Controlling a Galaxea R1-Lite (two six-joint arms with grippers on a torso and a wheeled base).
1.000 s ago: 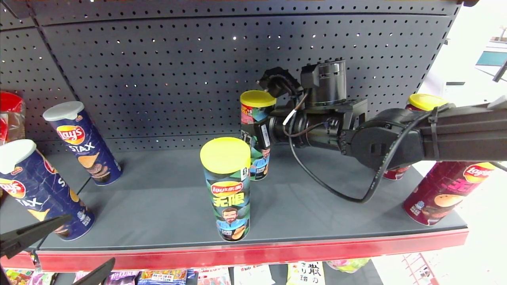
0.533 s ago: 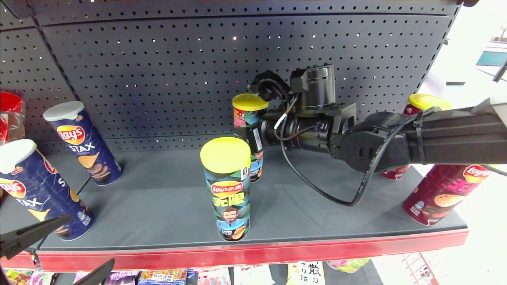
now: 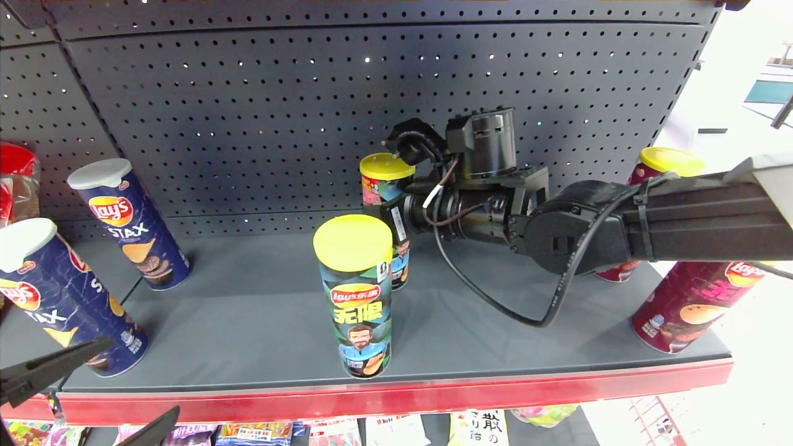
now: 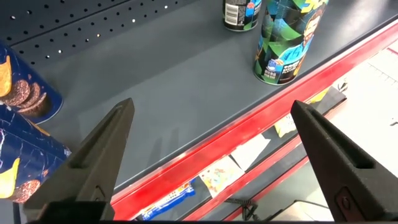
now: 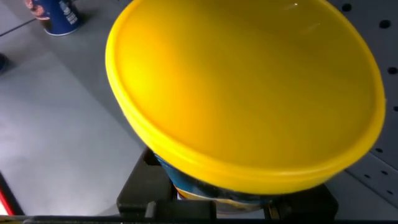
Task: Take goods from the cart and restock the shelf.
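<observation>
At the back of the grey metal shelf [image 3: 248,322], the right gripper [image 3: 396,218] is clamping its jaws on a tall cylindrical chip can with a yellow plastic lid and green-blue wrap [image 3: 385,168], gripping it around the body below the lid. That can is standing upright close to the perforated back panel [image 3: 260,124], directly behind a matching yellow-lidded can [image 3: 356,291] that is sitting near the shelf's red front edge [image 3: 396,396]. I cannot tell whether the held can's base is touching the shelf. Two dark blue white-lidded cans [image 3: 133,226] are standing at my left and two maroon cans [image 3: 694,303] at my right. The left gripper [image 4: 212,106] is hovering off the front edge, jaws spread wide and holding nothing.
</observation>
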